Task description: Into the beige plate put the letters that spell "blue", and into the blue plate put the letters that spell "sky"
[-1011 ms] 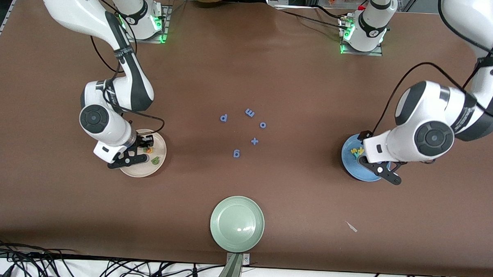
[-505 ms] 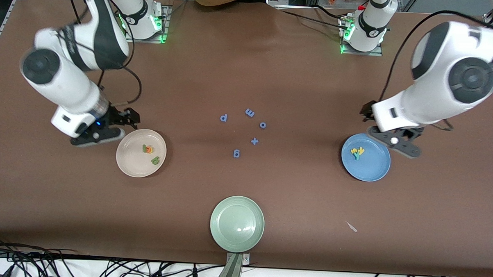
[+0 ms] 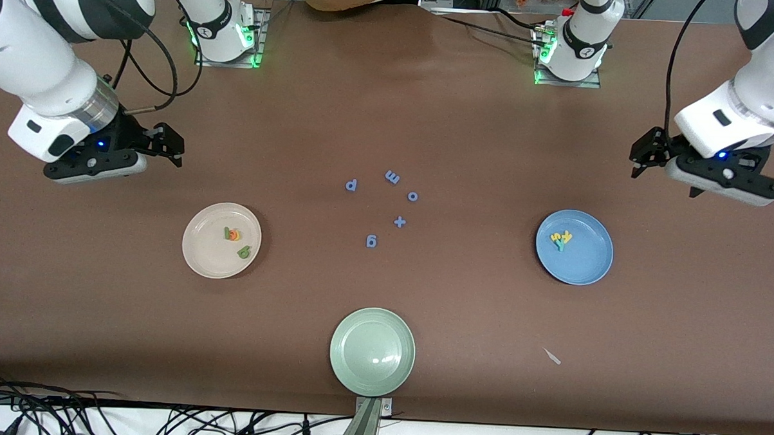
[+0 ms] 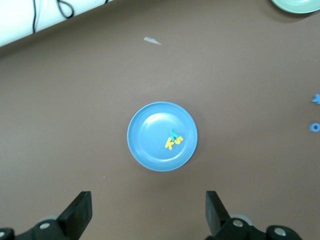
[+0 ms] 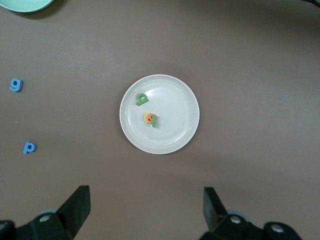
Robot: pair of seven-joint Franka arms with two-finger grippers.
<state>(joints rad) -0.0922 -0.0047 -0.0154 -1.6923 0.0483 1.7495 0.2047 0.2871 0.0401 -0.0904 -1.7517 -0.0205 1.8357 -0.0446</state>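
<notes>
The beige plate (image 3: 208, 256) (image 5: 175, 132) holds a green b (image 3: 244, 252) (image 5: 142, 99) and a tight cluster of a thin green l, an orange e and a bit of yellow (image 3: 231, 234) (image 5: 150, 119). The blue plate (image 3: 585, 263) (image 4: 150, 135) holds two yellow letters and a teal y bunched together (image 3: 561, 239) (image 4: 173, 141). My right gripper (image 3: 170, 147) (image 5: 146, 207) hangs open and empty over bare table beside the beige plate. My left gripper (image 3: 646, 156) (image 4: 148, 210) hangs open and empty over bare table beside the blue plate.
A pale green plate (image 3: 372, 351) sits at the table's front edge. Blue foam p (image 3: 351, 185), m (image 3: 392, 176), o (image 3: 413, 196), plus sign (image 3: 399, 222) and g (image 3: 371, 241) lie mid-table between the two plates. A small white scrap (image 3: 552, 356) lies nearer the camera than the blue plate.
Both grippers have risen off their plates and drawn back toward the table's ends. The right gripper's fingers, down in the beige plate a second ago, have spread apart.
</notes>
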